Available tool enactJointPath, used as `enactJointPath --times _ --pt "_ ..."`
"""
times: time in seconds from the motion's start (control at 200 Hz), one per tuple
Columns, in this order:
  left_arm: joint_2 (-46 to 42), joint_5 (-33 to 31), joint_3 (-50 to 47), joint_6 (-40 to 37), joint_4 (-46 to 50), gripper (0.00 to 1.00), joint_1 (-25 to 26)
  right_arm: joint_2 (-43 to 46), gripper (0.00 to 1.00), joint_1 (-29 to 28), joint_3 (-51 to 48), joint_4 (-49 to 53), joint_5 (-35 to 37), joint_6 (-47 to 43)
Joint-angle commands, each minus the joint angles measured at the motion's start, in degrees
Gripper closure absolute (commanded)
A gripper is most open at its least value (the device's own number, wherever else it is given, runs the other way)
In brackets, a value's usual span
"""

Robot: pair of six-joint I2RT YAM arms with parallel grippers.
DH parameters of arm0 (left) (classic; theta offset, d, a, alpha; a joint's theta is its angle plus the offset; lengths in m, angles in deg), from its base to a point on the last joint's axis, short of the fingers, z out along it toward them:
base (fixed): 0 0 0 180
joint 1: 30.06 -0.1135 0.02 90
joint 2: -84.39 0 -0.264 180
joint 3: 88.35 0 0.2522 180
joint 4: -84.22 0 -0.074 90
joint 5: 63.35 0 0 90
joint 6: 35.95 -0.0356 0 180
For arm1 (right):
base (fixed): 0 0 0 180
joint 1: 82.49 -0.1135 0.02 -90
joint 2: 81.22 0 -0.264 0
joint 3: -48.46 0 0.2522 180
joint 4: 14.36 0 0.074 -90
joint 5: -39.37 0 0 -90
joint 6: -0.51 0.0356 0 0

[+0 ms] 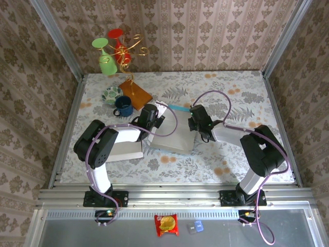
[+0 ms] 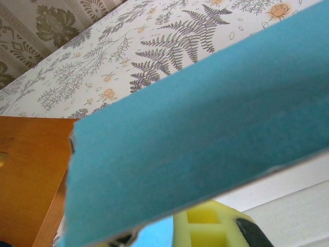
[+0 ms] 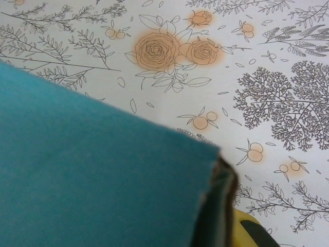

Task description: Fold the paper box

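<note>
Risk of tearing or mis-creasing paper box in middle of tabletop from opposed pulling on 2 sides, with left gripper jaws clamped tight on its teal flap and right gripper jaws unreadable (hidden behind the flap), hence possible slip and flap springing back.

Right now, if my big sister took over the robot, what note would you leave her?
Left tool: shut, pinching a teal flap of the paper box.
Right tool: at the box's other side, with a teal panel right by its finger. I can't tell if it grips.
Box: mid-table, between the two tools. It looks partly folded from above.
Done: both tools are at the box's flaps.
Left to do: finish folding the sides up and close it into a box shape.
</note>
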Motion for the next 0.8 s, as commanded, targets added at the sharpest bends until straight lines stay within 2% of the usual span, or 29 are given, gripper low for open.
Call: enactJointPath --times 0.0,0.175,0.26,0.395,0.465,0.645,0.795 --pt "1.9 1.3 0.0 -2.3 2.7 1.0 1.6 -2.6 0.85 -1.2 1.2 0.0 1.9 2.2" --pt "1.8 1.1 0.1 -2.3 3.0 1.0 1.6 -1.3 0.76 -0.6 0.3 -3.3 -2.4 3.3" --pt "1.7 1.1 0.0 -2.2 3.3 1.0 1.6 0.6 0.7 1.5 -0.5 -5.5 -9.7 5.2" --pt "1.7 1.5 0.6 -1.8 4.4 1.0 1.4 4.0 0.7 4.8 -4.7 -12.3 -20.1 6.6" --pt "1.9 1.5 1.0 -1.5 5.0 1.0 1.3 5.0 0.69 6.1 -7.1 -14.5 -23.2 6.1" --pt "2.3 1.3 1.6 -1.2 6.2 1.0 1.3 7.6 0.54 7.6 -13.0 -19.9 -25.9 3.2" --pt "2.2 1.1 1.6 -1.5 6.6 1.0 1.2 11.1 0.48 8.9 -17.4 -23.3 -27.8 4.3"
